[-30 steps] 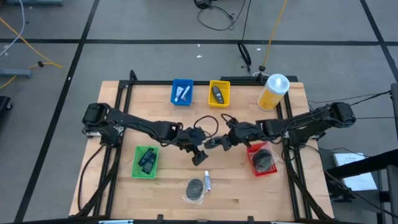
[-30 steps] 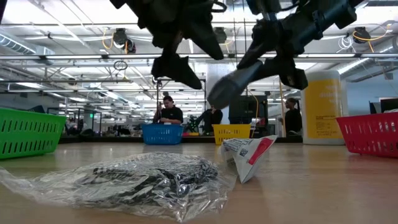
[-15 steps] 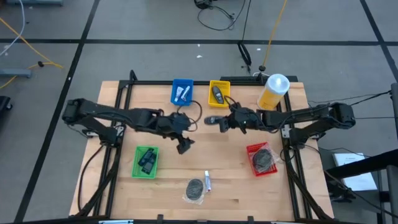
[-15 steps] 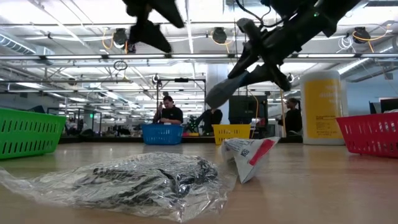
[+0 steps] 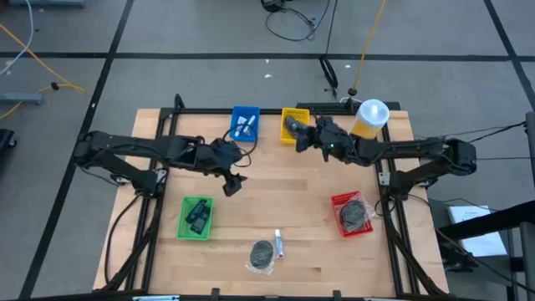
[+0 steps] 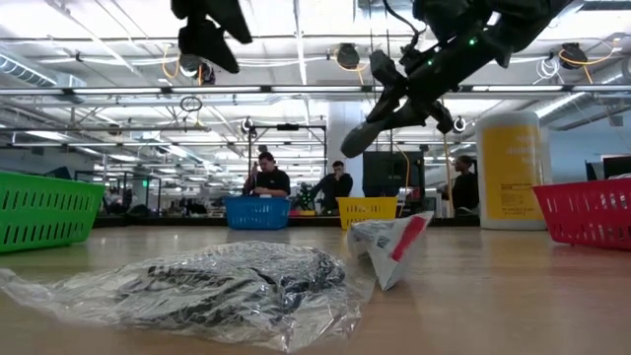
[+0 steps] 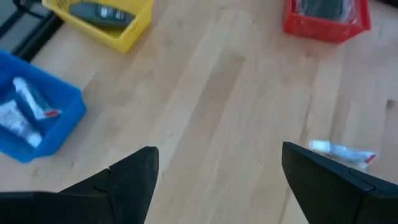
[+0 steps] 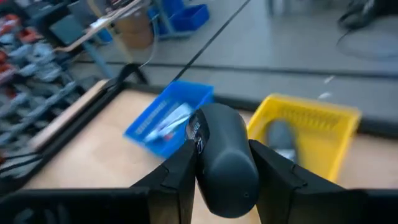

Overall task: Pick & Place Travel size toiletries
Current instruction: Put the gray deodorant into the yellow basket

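Observation:
Two white tubes lie in the blue bin (image 5: 245, 124) at the table's far edge, also seen in the left wrist view (image 7: 25, 112). A third white tube (image 5: 278, 244) lies flat on the table near the near edge, beside a clear plastic bag (image 5: 262, 256); the left wrist view shows this tube (image 7: 342, 151) too. My left gripper (image 5: 231, 182) hangs open above the bare wood, left of centre, touching nothing. My right gripper (image 5: 303, 138) is shut on a dark oblong object (image 8: 224, 158) over the yellow bin (image 5: 294, 125). My right gripper pinches the dark oblong object (image 8: 214, 134) between its two fingers (image 8: 177, 171), one on each long side. The fingers lie along the object, whose rounded end sticks out past them. It is lifted clear of the table, slanting downward in the low view (image 6: 380, 110).
A green bin (image 5: 196, 217) stands at the left, a red bin (image 5: 351, 213) with a dark bagged item at the right. A tall yellow bottle (image 5: 368, 123) stands at the far right corner. The yellow bin holds a dark device (image 7: 99, 12). Bare wood lies between the bins.
My right gripper carried the dark object from the table's middle toward the far edge, up to the yellow bin. My left gripper drew back from the middle toward the left and far side and rose. The tube and bag near the near edge stayed put.

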{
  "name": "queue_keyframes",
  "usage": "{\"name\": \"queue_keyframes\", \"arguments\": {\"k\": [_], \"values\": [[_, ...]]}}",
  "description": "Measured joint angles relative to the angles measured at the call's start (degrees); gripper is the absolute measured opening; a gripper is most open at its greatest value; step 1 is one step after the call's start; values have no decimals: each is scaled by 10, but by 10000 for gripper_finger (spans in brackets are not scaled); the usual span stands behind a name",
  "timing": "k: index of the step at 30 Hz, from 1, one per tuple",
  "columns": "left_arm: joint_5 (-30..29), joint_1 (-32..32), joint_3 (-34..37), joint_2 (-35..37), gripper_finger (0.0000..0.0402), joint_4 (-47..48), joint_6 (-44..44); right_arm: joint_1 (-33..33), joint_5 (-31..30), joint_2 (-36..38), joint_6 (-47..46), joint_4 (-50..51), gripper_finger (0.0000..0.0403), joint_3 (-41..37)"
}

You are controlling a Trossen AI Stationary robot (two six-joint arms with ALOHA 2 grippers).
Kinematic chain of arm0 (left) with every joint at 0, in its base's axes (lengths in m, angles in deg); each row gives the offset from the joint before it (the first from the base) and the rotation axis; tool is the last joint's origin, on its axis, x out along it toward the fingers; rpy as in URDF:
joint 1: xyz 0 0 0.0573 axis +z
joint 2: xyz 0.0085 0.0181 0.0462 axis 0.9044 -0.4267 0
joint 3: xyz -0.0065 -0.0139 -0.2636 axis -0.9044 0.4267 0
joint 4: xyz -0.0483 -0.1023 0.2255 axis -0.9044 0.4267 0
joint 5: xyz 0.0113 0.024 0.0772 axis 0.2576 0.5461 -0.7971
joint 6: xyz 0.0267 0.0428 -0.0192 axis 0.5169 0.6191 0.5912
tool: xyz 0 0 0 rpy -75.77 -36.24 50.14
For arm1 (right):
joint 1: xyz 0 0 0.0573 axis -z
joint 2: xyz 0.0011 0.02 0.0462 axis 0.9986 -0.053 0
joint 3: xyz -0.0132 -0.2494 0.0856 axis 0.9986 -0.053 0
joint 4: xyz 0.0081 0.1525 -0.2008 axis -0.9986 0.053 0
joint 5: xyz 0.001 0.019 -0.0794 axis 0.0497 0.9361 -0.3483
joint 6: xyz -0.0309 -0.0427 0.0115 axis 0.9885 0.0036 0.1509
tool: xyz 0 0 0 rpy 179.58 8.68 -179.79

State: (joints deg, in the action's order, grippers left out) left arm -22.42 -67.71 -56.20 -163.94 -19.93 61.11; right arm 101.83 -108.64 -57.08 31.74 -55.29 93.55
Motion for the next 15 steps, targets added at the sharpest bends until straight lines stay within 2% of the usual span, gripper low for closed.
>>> {"name": "queue_keyframes", "arguments": {"k": [7, 15], "values": [[1, 22, 1, 1, 333, 2, 26, 35, -54, -11, 100, -14, 111, 0], [2, 39, 1, 1, 333, -5, 42, 48, -68, -87, 145, -64, 110, 0]]}}
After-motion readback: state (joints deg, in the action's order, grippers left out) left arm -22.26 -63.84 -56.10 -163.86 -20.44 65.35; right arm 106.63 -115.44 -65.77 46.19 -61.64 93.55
